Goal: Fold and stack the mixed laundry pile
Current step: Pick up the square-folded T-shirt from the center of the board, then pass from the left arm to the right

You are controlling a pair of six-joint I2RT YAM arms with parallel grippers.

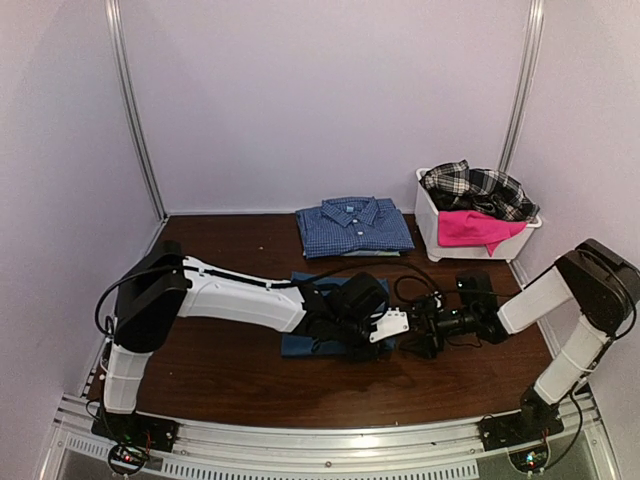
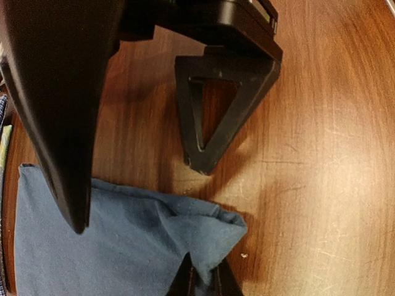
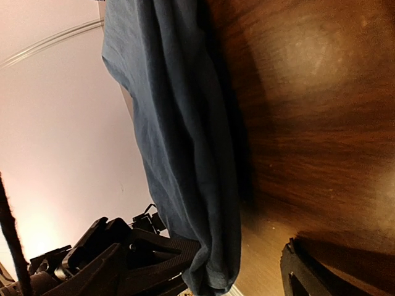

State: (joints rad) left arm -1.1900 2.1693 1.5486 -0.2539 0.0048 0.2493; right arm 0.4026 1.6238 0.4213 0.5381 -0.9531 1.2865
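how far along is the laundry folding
Done: one blue checked shirt lies folded at the back. In hand: the left fingers pinch a corner of the blue T-shirt mid-table, with the right fingers open beside it. Left: finish that fold, stack it, then the plaid shirt and pink piece in the bin.

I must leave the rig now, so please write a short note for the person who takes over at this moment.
Left hand: shut on an edge of the blue garment, mid-table.
Right hand: open at the same garment, holding nothing.
Done: blue checked shirt lies folded at the back.
To do: fold and stack the blue garment; plaid shirt and pink piece wait in the white bin.
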